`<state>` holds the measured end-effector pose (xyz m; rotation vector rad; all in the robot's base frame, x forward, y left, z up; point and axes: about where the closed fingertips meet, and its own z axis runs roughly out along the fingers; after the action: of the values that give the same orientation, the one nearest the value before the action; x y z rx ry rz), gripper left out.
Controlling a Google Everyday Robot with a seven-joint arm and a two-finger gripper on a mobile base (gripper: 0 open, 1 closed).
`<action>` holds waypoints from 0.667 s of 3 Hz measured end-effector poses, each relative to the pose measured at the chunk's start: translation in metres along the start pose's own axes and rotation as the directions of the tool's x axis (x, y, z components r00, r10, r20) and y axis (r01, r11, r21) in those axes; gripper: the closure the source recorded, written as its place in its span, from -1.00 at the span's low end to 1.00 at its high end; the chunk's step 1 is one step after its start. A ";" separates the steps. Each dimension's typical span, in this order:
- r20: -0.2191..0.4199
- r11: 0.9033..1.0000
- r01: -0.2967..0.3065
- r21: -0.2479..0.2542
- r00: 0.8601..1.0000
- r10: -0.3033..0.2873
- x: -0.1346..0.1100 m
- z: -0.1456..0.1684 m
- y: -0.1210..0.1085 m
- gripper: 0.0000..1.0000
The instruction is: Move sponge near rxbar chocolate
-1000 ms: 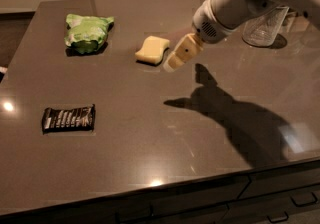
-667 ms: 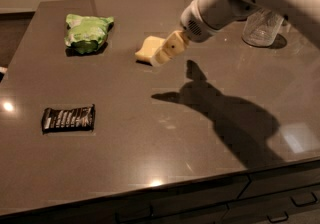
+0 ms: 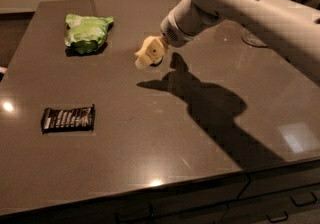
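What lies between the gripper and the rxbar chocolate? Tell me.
Nothing: in the camera view, only bare tabletop runs from the gripper, right of the green bag, to the rxbar chocolate at front left.

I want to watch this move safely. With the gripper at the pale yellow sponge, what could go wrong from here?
The gripper covers most of the pale yellow soft sponge, so any hold cannot be checked; the sponge may slip or be pushed aside. The flat rxbar chocolate in its dark glossy wrapper lies far off, front left; the sponge could drop on the way. The bright green wrinkly bag lies close on the left and could be brushed.
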<state>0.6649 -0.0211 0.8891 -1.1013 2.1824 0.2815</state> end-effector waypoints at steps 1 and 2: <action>-0.014 1.000 -0.008 -0.001 1.000 0.008 -0.001 0.028 -0.007 -1.00; -0.027 1.000 -0.017 -0.007 0.999 0.017 0.001 0.044 -0.010 -1.00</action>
<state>0.6926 -0.0075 0.8566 -1.0970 2.2171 0.2836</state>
